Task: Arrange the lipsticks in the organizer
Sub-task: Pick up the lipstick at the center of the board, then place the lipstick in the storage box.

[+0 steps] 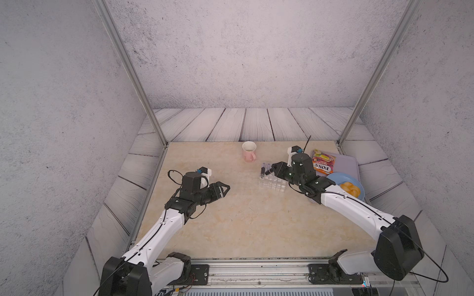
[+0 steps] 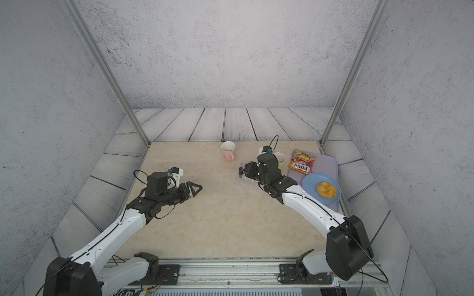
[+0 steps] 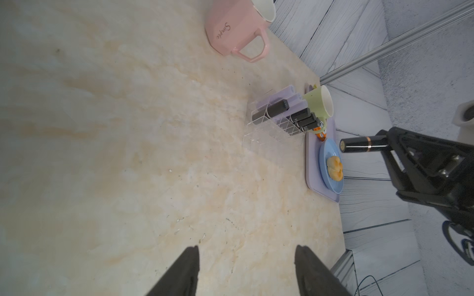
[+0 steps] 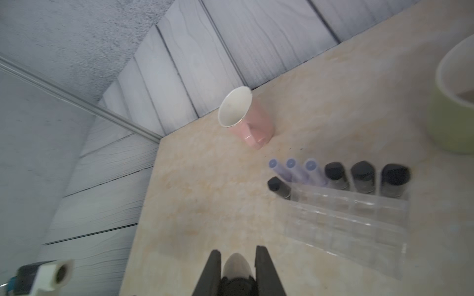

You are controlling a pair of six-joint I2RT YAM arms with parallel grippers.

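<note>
The clear organizer (image 1: 273, 183) stands right of the table's middle. Three lilac lipsticks (image 4: 289, 169) and several black ones (image 4: 361, 176) stand upright in its far cells, also seen in the left wrist view (image 3: 302, 115). My right gripper (image 1: 269, 171) hovers at the organizer's left end, shut on a black lipstick with a gold band (image 3: 359, 146). Between its jaws in the right wrist view (image 4: 238, 252) that lipstick (image 4: 236, 264) shows end-on. Over bare table at the left, my left gripper (image 1: 227, 188) is open, with nothing between its fingers (image 3: 247, 256).
A pink mug (image 1: 248, 151) stands at the back centre. A green mug (image 2: 280, 159) stands between the organizer and the tray, toward the back. At the right lies a lilac tray (image 1: 346, 164) with a snack bag (image 1: 323, 165) and a blue plate (image 1: 333, 179) carrying a bun (image 1: 350, 189).
</note>
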